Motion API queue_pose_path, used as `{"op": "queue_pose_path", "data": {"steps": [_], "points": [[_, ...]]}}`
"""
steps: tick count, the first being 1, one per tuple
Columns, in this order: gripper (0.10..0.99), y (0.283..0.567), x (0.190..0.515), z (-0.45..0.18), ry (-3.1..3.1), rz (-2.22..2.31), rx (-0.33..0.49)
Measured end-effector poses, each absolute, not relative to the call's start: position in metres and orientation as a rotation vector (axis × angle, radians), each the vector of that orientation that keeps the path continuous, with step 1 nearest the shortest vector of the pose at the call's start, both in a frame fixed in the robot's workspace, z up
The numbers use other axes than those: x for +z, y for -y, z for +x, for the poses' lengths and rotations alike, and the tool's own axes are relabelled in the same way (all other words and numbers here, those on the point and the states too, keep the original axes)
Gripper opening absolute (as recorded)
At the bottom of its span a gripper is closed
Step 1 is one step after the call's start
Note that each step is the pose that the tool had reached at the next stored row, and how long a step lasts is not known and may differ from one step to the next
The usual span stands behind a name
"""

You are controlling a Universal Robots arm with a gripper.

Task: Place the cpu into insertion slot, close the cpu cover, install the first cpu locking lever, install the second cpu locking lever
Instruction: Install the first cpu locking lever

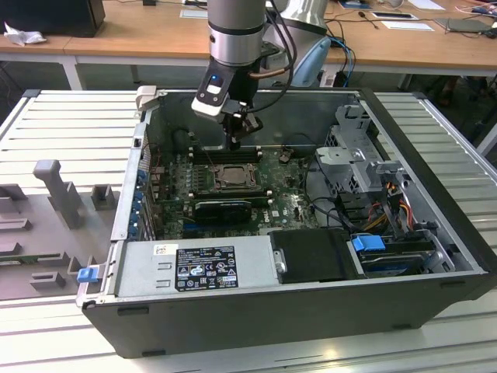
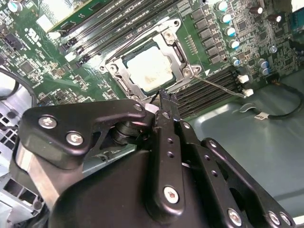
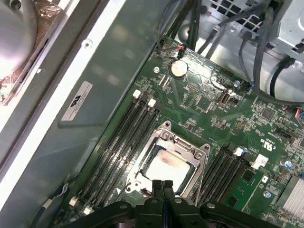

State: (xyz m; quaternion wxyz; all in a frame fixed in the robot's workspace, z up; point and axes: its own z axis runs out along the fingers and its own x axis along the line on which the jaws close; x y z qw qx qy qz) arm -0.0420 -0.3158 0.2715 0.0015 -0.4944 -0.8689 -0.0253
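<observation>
Where the open computer case stands, the table is made of pale grey ribbed metal slats. On the exterior view's left, grey plastic fixtures lie on it. At the far side of the room, wooden desktops on white legs run across.

Nearest inside the dark case is a silvery box-shaped power supply with a black label, and beside it is a matt black box. Behind them lies the green motherboard. The insertion slot sits on it, square with a shiny metal rim. The cpu already rests in this slot, and its flat silvery top looks a little stained in both wrist views. The cpu cover, a thin metal frame, lies flat around it.

The black gripper hangs on the grey round arm, close above one edge of the slot. Its jaws are pressed together with no gap, and I cannot tell if something thin is pinched between them. A thin metal lever stands out from a corner of the socket, across the memory slots.

By count I see 1 cpu, 1 cover and 2 groups of long black memory slots, 1 group on each side of the socket. There is also 1 round silver coin cell and 2 blue clips at the case front.
</observation>
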Motion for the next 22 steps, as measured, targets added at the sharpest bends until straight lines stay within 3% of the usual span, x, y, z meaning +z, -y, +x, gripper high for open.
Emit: {"op": "queue_pose_path", "data": {"steps": [22], "points": [[0.106, 0.3159, 0.2715, -0.0420, 2.922, -1.123, -0.077]]}}
